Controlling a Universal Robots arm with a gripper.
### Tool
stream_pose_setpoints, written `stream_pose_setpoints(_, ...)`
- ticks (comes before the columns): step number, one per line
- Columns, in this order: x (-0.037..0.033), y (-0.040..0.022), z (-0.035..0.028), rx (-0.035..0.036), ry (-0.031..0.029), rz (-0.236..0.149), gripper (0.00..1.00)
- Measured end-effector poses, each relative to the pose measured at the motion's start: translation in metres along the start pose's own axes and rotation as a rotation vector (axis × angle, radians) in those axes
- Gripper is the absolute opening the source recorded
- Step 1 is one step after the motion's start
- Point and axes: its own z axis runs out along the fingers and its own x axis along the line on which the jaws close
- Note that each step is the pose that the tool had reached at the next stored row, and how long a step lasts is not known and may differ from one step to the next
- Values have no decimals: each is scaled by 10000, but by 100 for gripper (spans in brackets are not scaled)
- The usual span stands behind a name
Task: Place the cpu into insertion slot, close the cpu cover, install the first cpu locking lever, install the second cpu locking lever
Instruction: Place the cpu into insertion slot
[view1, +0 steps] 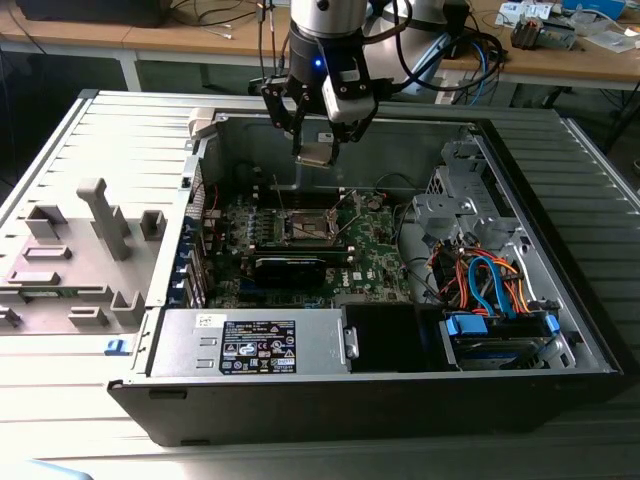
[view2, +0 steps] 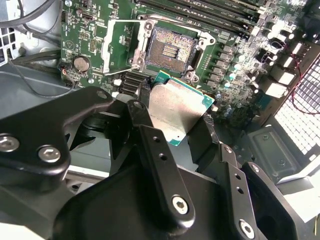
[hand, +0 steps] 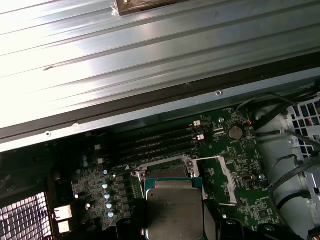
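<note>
The cpu (view2: 176, 105) is gripped by its edges in the clenched pincer (view2: 176, 119), its silvery face turned up towards the second wrist view. Below the pincer and apart from the chip, the insertion slot (view2: 170, 49) is seen uncovered on the green circuit board (view2: 95, 30). The cpu cover (hand: 227, 180) is swung open beside the slot. The pincer is hung above the open computer case (view1: 560, 330).

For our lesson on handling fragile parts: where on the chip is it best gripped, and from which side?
Take the chip by two opposite thin edges, from above its flat silvery face, as the gripper does here. It is a thin flat square, so the edges probably give the only grip, and the underside stays free for the open socket.
</note>
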Motion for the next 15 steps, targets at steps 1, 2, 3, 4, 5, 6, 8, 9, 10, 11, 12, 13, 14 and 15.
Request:
stream_pose_setpoints(1, 0, 0, 0, 1, -1, 14, 55)
stream_pose_setpoints(2, 0, 0, 0, 0, -2, 28, 55)
stream_pose_setpoints(3, 0, 0, 1, 0, -4, 54, 55)
stream_pose_setpoints(4, 0, 0, 1, -1, -5, 71, 55)
stream_pose_setpoints(5, 0, 0, 1, -2, -7, 82, 55)
stream_pose_setpoints(6, 0, 0, 2, -2, -9, 107, 55)
stream_pose_setpoints(8, 0, 0, 2, -2, -12, 147, 55)
stream_pose_setpoints(9, 0, 0, 2, -3, -13, 161, 55)
stream_pose_setpoints(10, 0, 0, 3, -3, -14, 180, 55)
stream_pose_setpoints(11, 0, 0, 3, -3, -15, 193, 55)
stream_pose_setpoints(12, 0, 0, 3, -4, -16, 205, 55)
stream_pose_setpoints(13, 0, 0, 3, -4, -17, 218, 55)
stream_pose_setpoints(14, 0, 0, 3, -4, -18, 230, 55)
stream_pose_setpoints(15, 0, 0, 4, -4, -20, 252, 55)
